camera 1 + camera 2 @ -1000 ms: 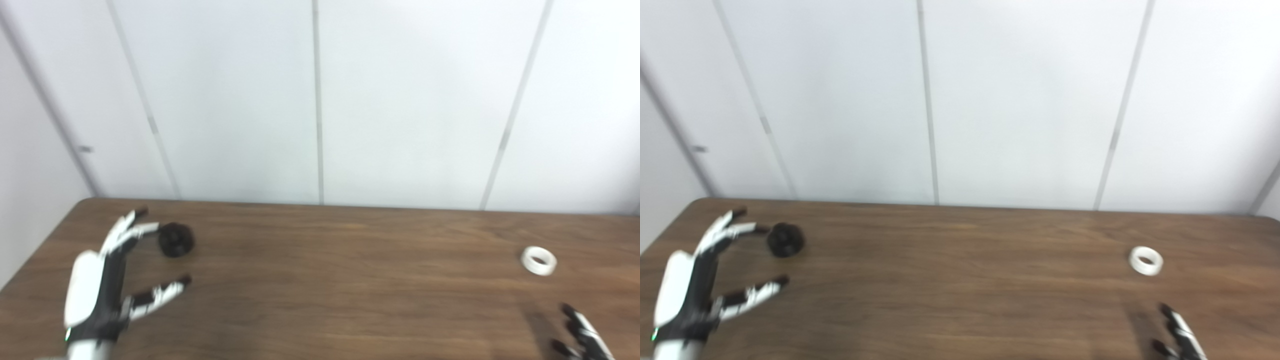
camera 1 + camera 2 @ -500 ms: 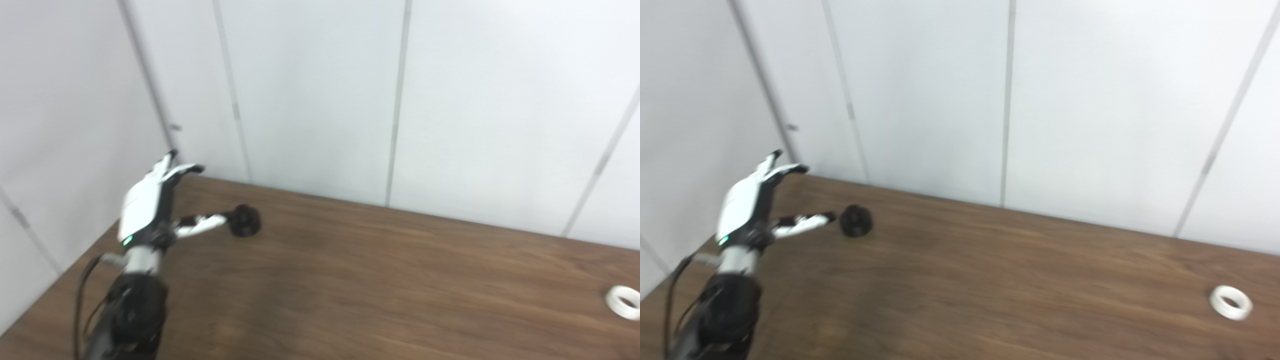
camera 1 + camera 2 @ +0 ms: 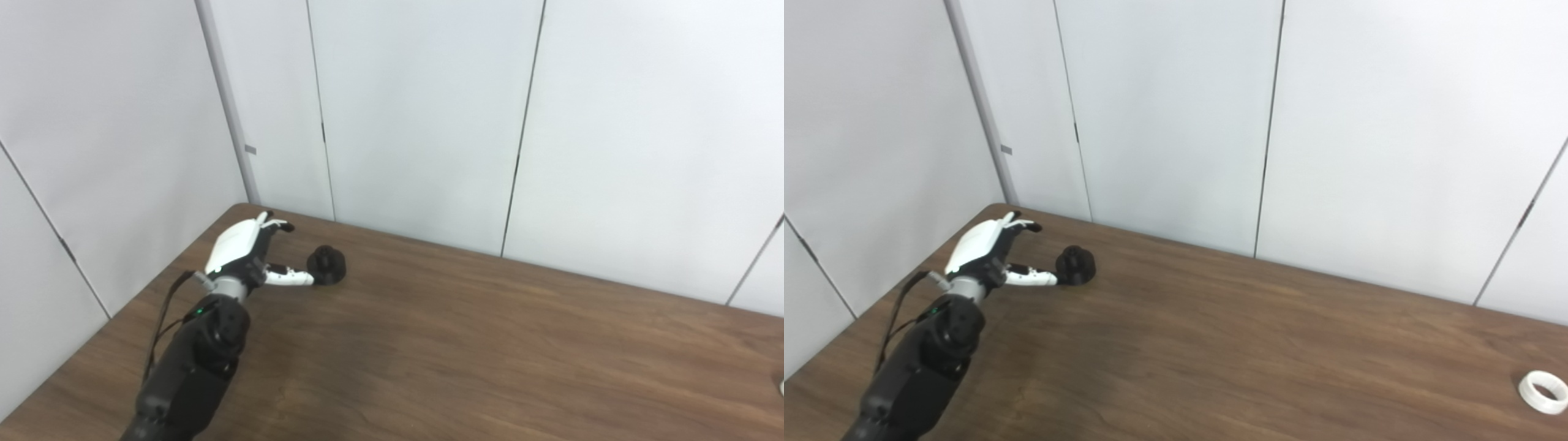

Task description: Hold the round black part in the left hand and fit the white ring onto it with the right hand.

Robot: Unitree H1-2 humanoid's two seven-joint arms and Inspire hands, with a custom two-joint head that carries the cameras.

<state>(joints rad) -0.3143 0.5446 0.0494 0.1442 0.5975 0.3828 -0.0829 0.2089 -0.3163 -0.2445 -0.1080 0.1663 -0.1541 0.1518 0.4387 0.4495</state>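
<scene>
The round black part sits on the brown table near its far left corner. My left hand reaches toward it from the left, open, with the thumb tip touching or almost touching the part's near side and the other fingers spread above the table behind it. The white ring lies flat at the table's right side; in the left eye view only a sliver shows at the picture's edge. My right hand is out of both views.
The wooden table runs wide between the black part and the ring. White wall panels stand right behind the table's far edge, and its left edge lies close to my left arm.
The camera has swung left, shifting the whole scene right. My left hand has reached forward to the black part, its thumb now at the part. The right hand has left the views.
</scene>
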